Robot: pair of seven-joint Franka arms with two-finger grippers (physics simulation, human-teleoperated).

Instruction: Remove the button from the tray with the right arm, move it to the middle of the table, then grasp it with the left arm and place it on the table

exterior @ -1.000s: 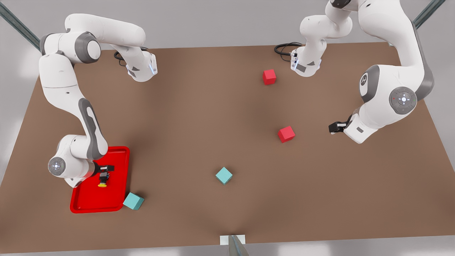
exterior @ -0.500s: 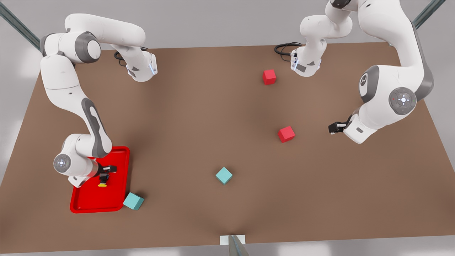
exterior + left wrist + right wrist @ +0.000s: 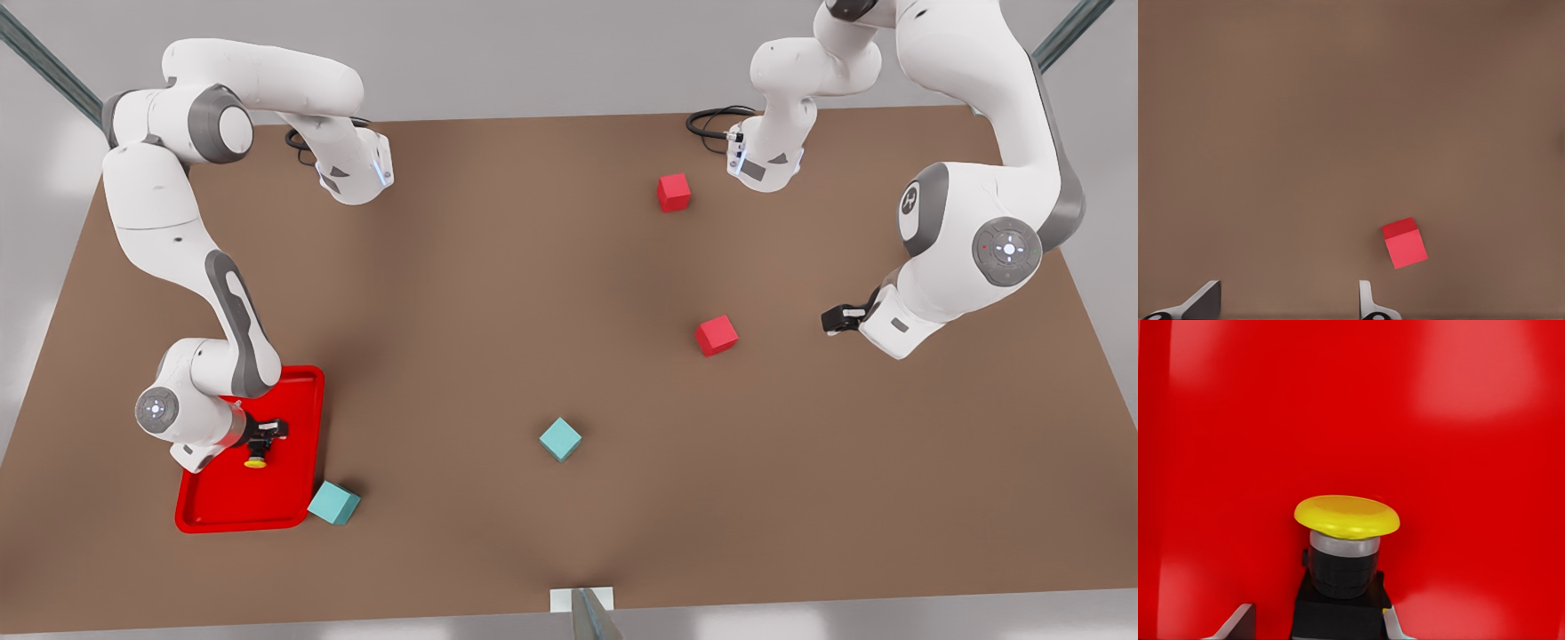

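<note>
Button (image 3: 256,457) position is recorded as inside the red tray (image 3: 222,507), near the tray's middle, with its yellow cap turned toward the front view's lower edge and its dark body toward the right gripper (image 3: 267,433). In the right wrist view the button (image 3: 1345,553) is seen lying on the tray floor (image 3: 1471,487), its boxy body set between the two fingertips (image 3: 1238,623); the finger on one side is seen just beside the body, while a narrow gap is noted on the other, so full closure on the button cannot be confirmed. The right arm (image 3: 222,320) is observed reaching down over the tray from the front view's left. The tray is seated on the table (image 3: 498,293) at the front view's lower left, and a teal cube (image 3: 334,503) is found just beside its corner. A second teal cube (image 3: 560,439) is noted near the table's middle. The left gripper (image 3: 837,317) is held above the table at the front view's right, waiting, with its fingers (image 3: 1201,300) spread well apart and nothing between them. A red cube (image 3: 716,335) is recorded near that gripper, apart from it, and is also seen in the left wrist view (image 3: 1405,243). Another red cube (image 3: 674,192) is logged farther back on the table.
</note>
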